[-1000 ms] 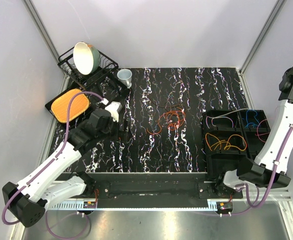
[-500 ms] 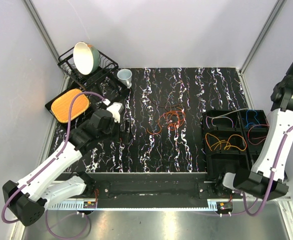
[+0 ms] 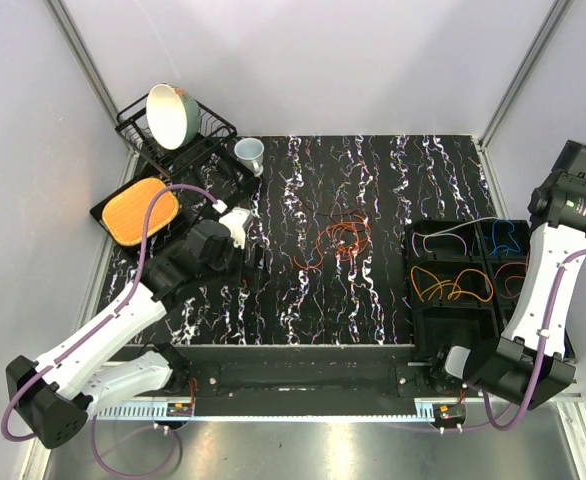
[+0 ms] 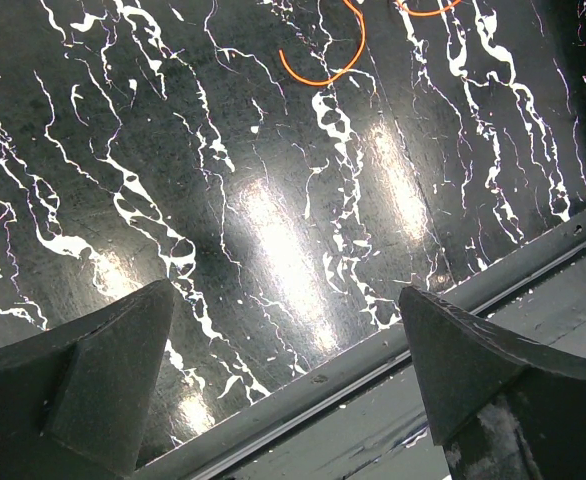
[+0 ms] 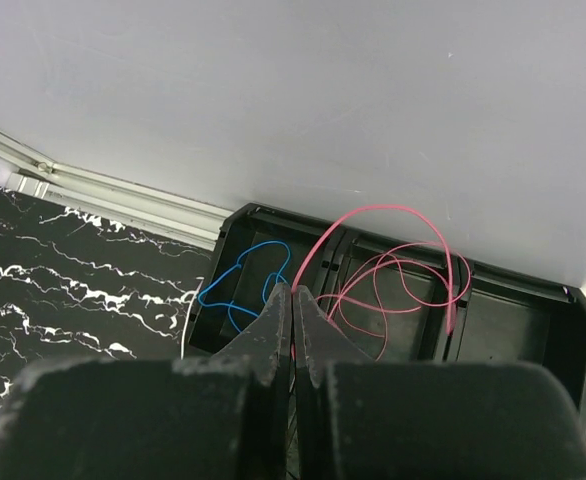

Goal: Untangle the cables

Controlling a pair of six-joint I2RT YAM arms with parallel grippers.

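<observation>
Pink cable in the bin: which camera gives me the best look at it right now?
The right wrist view: the pink cable shows as whole loops rising over the black bin's rim. The top external view shows only a small part, beside the right arm. The left wrist view misses it entirely.

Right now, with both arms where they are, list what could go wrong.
The right fingers are shut on the pink cable, whose loops arch over the dividers of the black bin. Pulling may snag them there or drag the bin. The blue cable lies close beside the pinch and could get pulled along.
</observation>
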